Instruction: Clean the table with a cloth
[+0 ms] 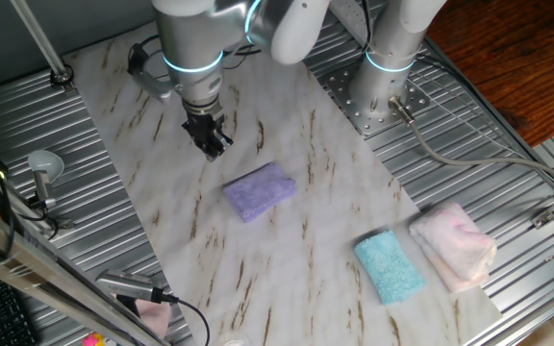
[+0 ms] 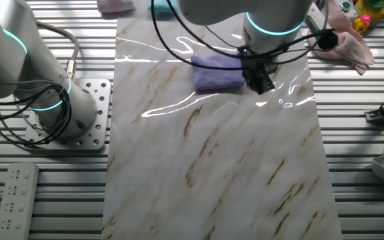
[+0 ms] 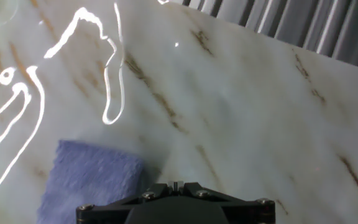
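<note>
The lavender-purple cloth (image 1: 259,190) lies folded on the white marble-look table (image 1: 287,240). It also shows in the other fixed view (image 2: 217,73) and at the lower left of the hand view (image 3: 92,180). My gripper (image 1: 212,144) hangs well above the table beside the cloth, apart from it, and holds nothing. Its fingers stand together, shut. In the other fixed view the gripper (image 2: 261,83) is right of the cloth's edge. In the hand view only the gripper base (image 3: 176,186) shows, with the fingers pressed together.
A teal folded cloth (image 1: 390,268) and a pale pink folded cloth (image 1: 453,244) lie at the table's near right end. A second arm's base (image 1: 383,91) stands on the ribbed metal surface (image 1: 508,144). Tools and cables lie on the left.
</note>
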`<state>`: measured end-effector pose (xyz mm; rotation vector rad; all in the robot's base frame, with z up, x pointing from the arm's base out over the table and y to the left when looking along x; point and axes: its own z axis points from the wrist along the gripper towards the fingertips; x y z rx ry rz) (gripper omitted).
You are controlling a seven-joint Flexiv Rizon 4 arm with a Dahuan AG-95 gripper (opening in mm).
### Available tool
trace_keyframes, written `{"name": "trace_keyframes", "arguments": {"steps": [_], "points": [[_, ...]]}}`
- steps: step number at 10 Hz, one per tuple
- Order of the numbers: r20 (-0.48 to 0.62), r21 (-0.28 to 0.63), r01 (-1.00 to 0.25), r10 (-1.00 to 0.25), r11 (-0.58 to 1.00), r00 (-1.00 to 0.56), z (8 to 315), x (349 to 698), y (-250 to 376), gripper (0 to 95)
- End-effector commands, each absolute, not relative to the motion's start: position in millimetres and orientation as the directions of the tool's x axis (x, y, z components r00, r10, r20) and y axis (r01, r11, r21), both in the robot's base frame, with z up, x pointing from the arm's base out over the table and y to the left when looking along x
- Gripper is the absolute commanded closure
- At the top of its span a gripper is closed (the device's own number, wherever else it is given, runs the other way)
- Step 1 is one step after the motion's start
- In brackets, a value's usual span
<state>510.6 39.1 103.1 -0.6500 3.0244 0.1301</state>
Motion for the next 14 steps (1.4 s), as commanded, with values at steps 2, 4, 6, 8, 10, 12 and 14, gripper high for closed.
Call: {"name": "trace_keyframes", "arguments": {"steps": [2, 4, 6, 8, 10, 12, 14], "points": [[-0.031, 0.116, -0.391, -0.390, 0.913, -0.920, 97, 469, 52, 76.0], [-0.031, 0.118, -0.378, -0.377, 0.918, -0.926, 87, 451, 63, 57.0], [-0.031, 0.109, -0.362, -0.361, 0.926, -0.932, 76, 437, 77, 57.0], [-0.042, 0.085, -0.384, -0.381, 0.920, -0.923, 76, 437, 77, 57.0], [-0.037, 0.082, -0.372, -0.371, 0.924, -0.928, 76, 437, 77, 57.0], [-0.016, 0.101, -0.336, -0.336, 0.937, -0.942, 76, 437, 77, 57.0], [0.004, 0.129, -0.301, -0.304, 0.945, -0.953, 74, 438, 77, 57.0]]}}
